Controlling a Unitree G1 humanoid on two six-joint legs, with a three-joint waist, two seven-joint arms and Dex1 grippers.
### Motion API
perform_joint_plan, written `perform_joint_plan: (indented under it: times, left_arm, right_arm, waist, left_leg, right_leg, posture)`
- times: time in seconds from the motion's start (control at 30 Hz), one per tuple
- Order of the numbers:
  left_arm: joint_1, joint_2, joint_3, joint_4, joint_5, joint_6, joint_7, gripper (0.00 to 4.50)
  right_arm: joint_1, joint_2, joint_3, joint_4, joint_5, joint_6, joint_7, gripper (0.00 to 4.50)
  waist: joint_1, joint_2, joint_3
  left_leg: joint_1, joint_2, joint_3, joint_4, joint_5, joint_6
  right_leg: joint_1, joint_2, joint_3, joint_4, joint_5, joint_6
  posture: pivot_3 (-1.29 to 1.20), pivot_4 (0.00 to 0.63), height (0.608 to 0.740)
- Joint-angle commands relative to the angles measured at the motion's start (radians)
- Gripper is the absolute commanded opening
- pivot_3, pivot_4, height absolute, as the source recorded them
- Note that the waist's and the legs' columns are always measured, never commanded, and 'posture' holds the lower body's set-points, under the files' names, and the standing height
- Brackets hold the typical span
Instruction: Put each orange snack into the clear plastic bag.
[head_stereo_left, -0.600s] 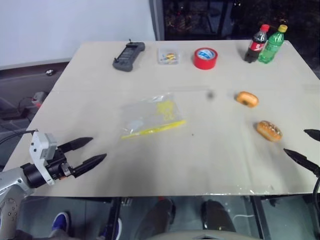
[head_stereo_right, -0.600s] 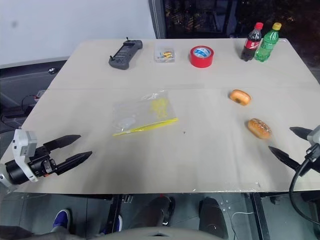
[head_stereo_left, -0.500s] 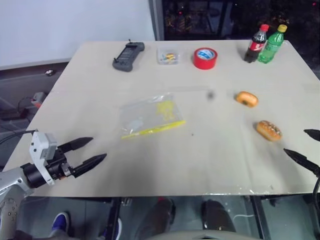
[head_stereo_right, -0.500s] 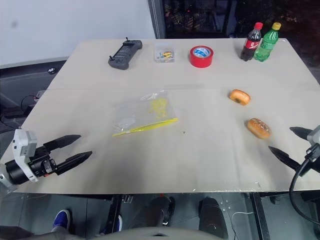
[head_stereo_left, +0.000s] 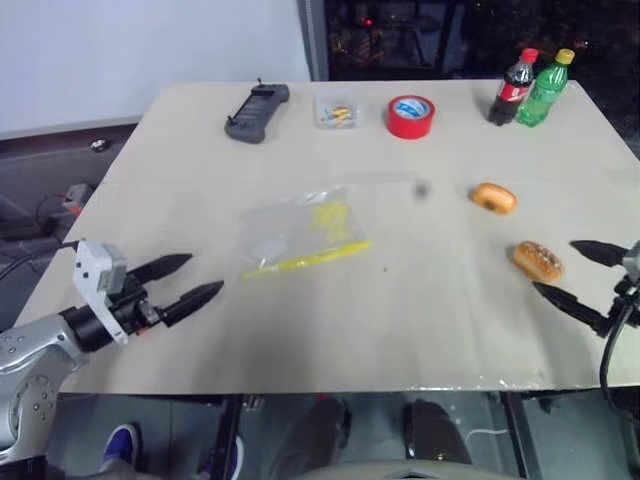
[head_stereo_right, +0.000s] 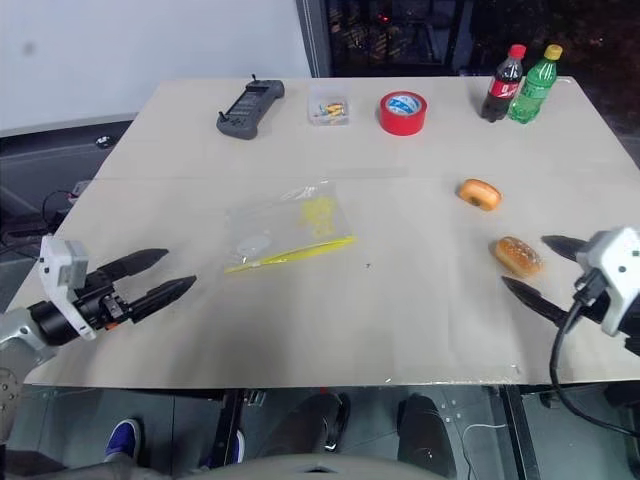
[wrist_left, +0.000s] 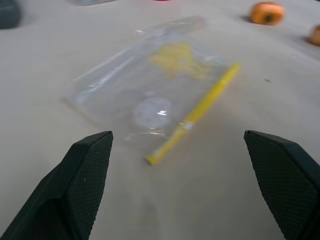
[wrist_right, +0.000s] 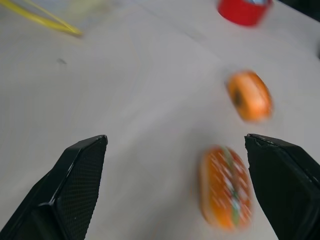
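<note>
Now both arms reach low over the table (head_stereo_left: 420, 320), jaws spread wide, holding nothing.

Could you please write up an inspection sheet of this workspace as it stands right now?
Surface: beige table, flat, with a faint seam across.
Job's things: clear plastic bag lying flat mid-table, nothing in it; smooth orange snack and speckled snack loose on the right side.
Clutter: along the far edge, dark handheld controller, small clear box, red tape roll, cola bottle, green bottle.
Grippers: left gripper open, holding nothing, facing the bag; right gripper open, holding nothing, beside the speckled snack.
Cables: black cable at the right gripper.
Surroundings: white wall; dark window.
</note>
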Motion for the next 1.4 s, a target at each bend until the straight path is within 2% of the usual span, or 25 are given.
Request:
perform_joint_plan:
  times: [0.03, 0.13, 0.3, 0.43, 0.57, 0.73, 0.87, 1.0, 1.2, 1.4]
  left_arm:
    - [-0.063, 0.023, 0.006, -0.026, -0.121, 0.27, 0.145, 4.46]
    - [-0.203, 0.075, -0.018, 0.13, -0.261, 0.551, 0.128, 4.46]
    - [-0.412, 0.081, -0.134, 0.409, -0.2, 0.623, 0.1, 4.46]
    - [-0.591, 0.067, -0.274, 0.673, -0.104, 0.593, -0.007, 4.46]
    - [-0.707, 0.06, -0.382, 0.844, -0.062, 0.611, -0.206, 4.46]
    - [-0.809, 0.069, -0.414, 0.983, -0.082, 0.692, -0.465, 4.46]
    - [-0.83, 0.057, -0.425, 1.02, -0.05, 0.661, -0.534, 4.46]
    - [-0.825, -0.01, -0.43, 1.024, -0.004, 0.623, -0.476, 4.46]
    - [-0.815, -0.114, -0.374, 0.982, 0.004, 0.683, -0.301, 4.46]
    - [-0.81, -0.242, -0.237, 0.946, -0.006, 0.695, -0.046, 4.46]
  right_arm:
    - [-0.068, 0.01, 0.113, -0.098, 0.023, 0.003, -0.032, 4.5]
    - [-0.16, 0.022, 0.232, -0.13, 0.045, 0.025, -0.04, 4.5]
    - [-0.26, 0.035, 0.359, -0.167, 0.027, 0.038, -0.075, 4.5]
    - [-0.251, 0.029, 0.361, -0.194, 0.025, 0.047, -0.096, 4.5]
    - [-0.221, 0.017, 0.339, -0.224, 0.027, 0.065, -0.117, 4.5]
    - [-0.175, 0.005, 0.297, -0.262, 0.029, 0.081, -0.139, 4.5]
    - [-0.135, 0.009, 0.26, -0.295, 0.035, 0.094, -0.16, 4.5]
    - [-0.115, 0.013, 0.26, -0.317, 0.023, 0.098, -0.186, 4.5]
    - [-0.09, 0.015, 0.256, -0.325, 0.01, 0.088, -0.205, 4.5]
    - [-0.092, 0.019, 0.273, -0.324, -0.005, 0.081, -0.219, 4.5]
  waist:
    - [0.0, 0.0, 0.0]
    - [0.001, -0.001, 0.001]
    - [0.0, -0.001, 0.001]
    - [0.001, -0.002, 0.0]
    - [-0.001, -0.002, 0.0]
    - [-0.013, -0.003, 0.0]
    - [-0.025, -0.003, 0.0]
    - [-0.029, -0.003, 0.0]
    - [-0.025, -0.005, -0.001]
    - [-0.014, -0.002, -0.007]
  left_leg:
    - [0.0, 0.0, 0.0, 0.0, 0.0, 0.0]
    - [0.0, 0.0, -0.002, 0.001, 0.0, 0.0]
    - [0.0, -0.001, -0.002, 0.001, 0.002, -0.004]
    - [-0.001, -0.002, -0.003, 0.001, 0.002, -0.005]
    - [-0.001, -0.003, -0.004, 0.001, 0.002, -0.005]
    - [-0.002, -0.003, -0.004, 0.002, 0.002, -0.005]
    - [-0.002, -0.003, -0.005, 0.002, 0.002, -0.005]
    - [-0.002, -0.003, -0.004, 0.003, 0.002, -0.005]
    - [-0.002, -0.003, -0.005, 0.005, 0.002, -0.005]
    - [0.0, -0.004, -0.005, 0.005, 0.002, -0.005]
  right_leg:
    - [0.0, 0.0, 0.0, 0.0, 0.0, 0.0]
    - [-0.001, 0.005, -0.002, 0.001, 0.0, 0.0]
    - [-0.001, 0.006, -0.002, 0.001, 0.0, 0.0]
    - [-0.001, 0.005, -0.002, 0.001, 0.0, 0.0]
    - [-0.002, 0.004, -0.003, 0.001, 0.0, 0.0]
    - [-0.002, 0.005, -0.003, 0.002, 0.0, 0.0]
    - [-0.002, 0.005, -0.003, 0.002, 0.0, 0.0]
    - [-0.002, 0.004, -0.002, 0.003, 0.0, 0.0]
    - [-0.001, 0.004, -0.003, 0.003, 0.001, 0.0]
    - [0.0, 0.003, -0.003, 0.004, 0.001, 0.002]
  posture:
    - [0.0, 0.15, 0.74]
    - [0.0, 0.15, 0.74]
    - [0.0, 0.15, 0.74]
    - [0.0, 0.15, 0.74]
    - [0.0, 0.15, 0.74]
    - [0.0, 0.15, 0.74]
    - [0.0, 0.15, 0.74]
    - [0.0, 0.15, 0.74]
    - [0.0, 0.15, 0.74]
    - [0.0, 0.15, 0.74]
